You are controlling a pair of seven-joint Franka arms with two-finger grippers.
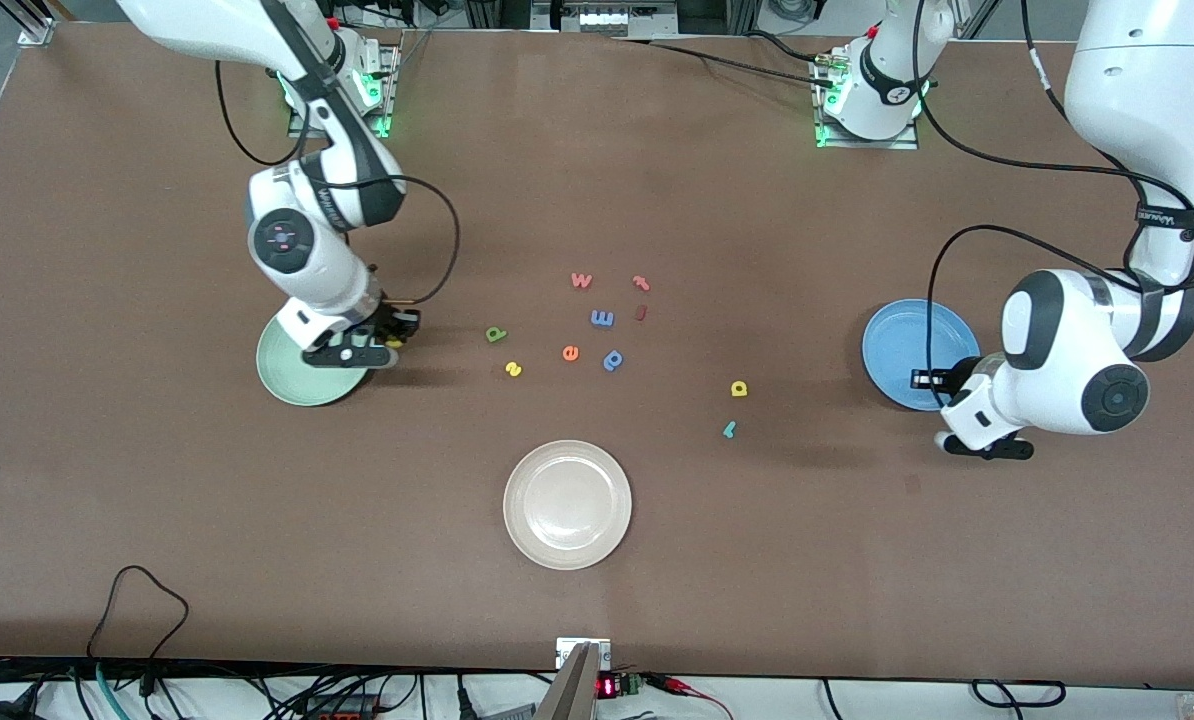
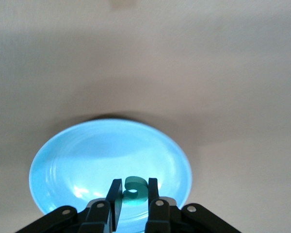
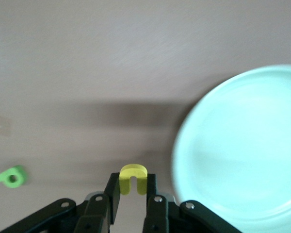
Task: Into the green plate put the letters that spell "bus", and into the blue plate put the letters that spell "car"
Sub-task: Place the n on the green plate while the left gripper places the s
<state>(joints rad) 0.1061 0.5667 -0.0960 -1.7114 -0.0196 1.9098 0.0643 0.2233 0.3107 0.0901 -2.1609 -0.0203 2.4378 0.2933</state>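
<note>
My right gripper (image 3: 133, 183) is shut on the yellow u (image 3: 133, 171), hanging over the table just beside the rim of the green plate (image 3: 242, 145). In the front view that gripper (image 1: 393, 338) is at the green plate's (image 1: 285, 368) edge toward the table's middle. My left gripper (image 2: 134, 188) is shut on the teal c (image 2: 135, 183) over the blue plate (image 2: 82, 160); in the front view it (image 1: 923, 380) hangs above the blue plate's (image 1: 902, 335) rim. The green b (image 1: 496, 334), yellow s (image 1: 513, 369), yellow a (image 1: 739, 388) and teal r (image 1: 729, 429) lie on the table.
A cream-white plate (image 1: 567, 505) sits nearer the front camera than the letters. A red w (image 1: 581, 281), two other red letters (image 1: 641, 283), a blue m (image 1: 602, 318), an orange e (image 1: 570, 352) and a blue p (image 1: 612, 359) lie mid-table. The green b (image 3: 10, 176) also shows in the right wrist view.
</note>
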